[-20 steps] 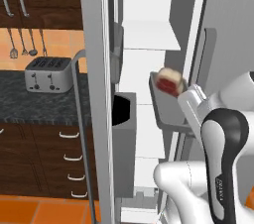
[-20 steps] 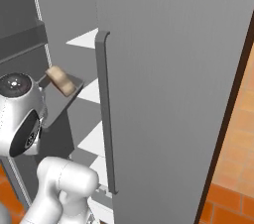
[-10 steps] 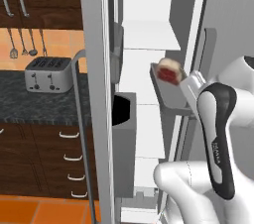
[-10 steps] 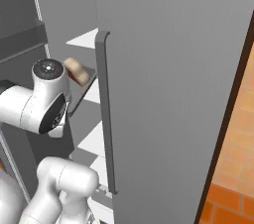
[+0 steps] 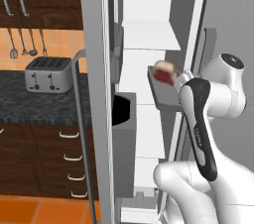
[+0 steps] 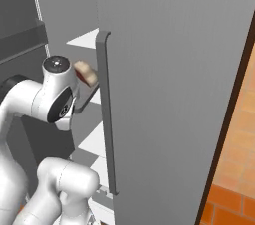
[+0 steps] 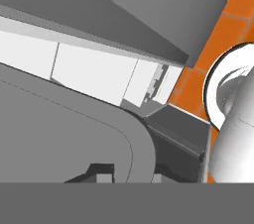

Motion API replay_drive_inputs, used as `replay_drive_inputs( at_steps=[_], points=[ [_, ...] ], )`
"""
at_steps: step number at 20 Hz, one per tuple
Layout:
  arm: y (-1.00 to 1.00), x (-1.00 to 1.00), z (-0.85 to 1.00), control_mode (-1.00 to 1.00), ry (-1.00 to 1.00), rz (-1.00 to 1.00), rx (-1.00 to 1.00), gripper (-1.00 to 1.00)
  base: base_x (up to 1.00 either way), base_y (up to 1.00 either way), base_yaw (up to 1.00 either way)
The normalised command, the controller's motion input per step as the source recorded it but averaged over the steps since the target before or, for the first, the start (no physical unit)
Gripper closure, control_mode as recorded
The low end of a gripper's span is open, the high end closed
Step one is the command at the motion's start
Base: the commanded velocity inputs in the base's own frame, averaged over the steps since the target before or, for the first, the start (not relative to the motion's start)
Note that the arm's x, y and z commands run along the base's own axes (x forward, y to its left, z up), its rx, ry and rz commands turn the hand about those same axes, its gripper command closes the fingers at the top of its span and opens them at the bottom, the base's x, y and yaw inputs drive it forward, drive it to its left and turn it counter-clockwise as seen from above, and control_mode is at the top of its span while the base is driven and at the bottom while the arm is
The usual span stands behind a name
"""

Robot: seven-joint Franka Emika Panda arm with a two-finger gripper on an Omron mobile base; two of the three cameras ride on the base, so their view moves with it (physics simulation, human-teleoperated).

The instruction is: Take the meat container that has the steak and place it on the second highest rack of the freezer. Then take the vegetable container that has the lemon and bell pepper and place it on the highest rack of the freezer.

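Observation:
The meat container point(image 5: 166, 94), a shallow grey tray, hangs in the air inside the open freezer point(image 5: 149, 37), just in front of its white shelves. The steak point(image 5: 163, 73) lies on the tray, red with a pale edge. My gripper point(image 5: 182, 81) is shut on the tray's near right rim. From the right side, the steak point(image 6: 85, 73) and the tray point(image 6: 88, 95) show beside the long door handle point(image 6: 105, 114). In the hand view the tray's grey underside point(image 7: 59, 134) is close up, with my gripper point(image 7: 131, 171) clamped on its curved rim.
The freezer's left door point(image 5: 94, 94) stands open beside the tray, with a dark bin point(image 5: 124, 116) on its inner side. A toaster point(image 5: 47, 73) sits on the dark counter point(image 5: 44, 104) at left, above wooden drawers. The large grey door point(image 6: 169, 84) stands at right.
The arm has swung its elbow up and carried the tray with the steak further in toward the freezer shelves. The grip on the tray has held.

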Motion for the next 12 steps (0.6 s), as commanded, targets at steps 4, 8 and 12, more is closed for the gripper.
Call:
replay_drive_inputs(
  at_steps=[4, 8, 12],
  points=[
    [-0.01, 0.35, -0.3, -1.0, 0.0, -0.05, -0.01, 1.0, 0.0, 0.0, 0.0],
    [0.0, 0.15, -0.35, -1.0, 0.0, 0.0, -0.05, 1.0, 0.0, 0.0, 0.0],
    [-0.15, 0.77, -0.03, -1.0, 0.03, -0.01, -0.03, 1.0, 0.0, 0.0, 0.0]
  ],
)
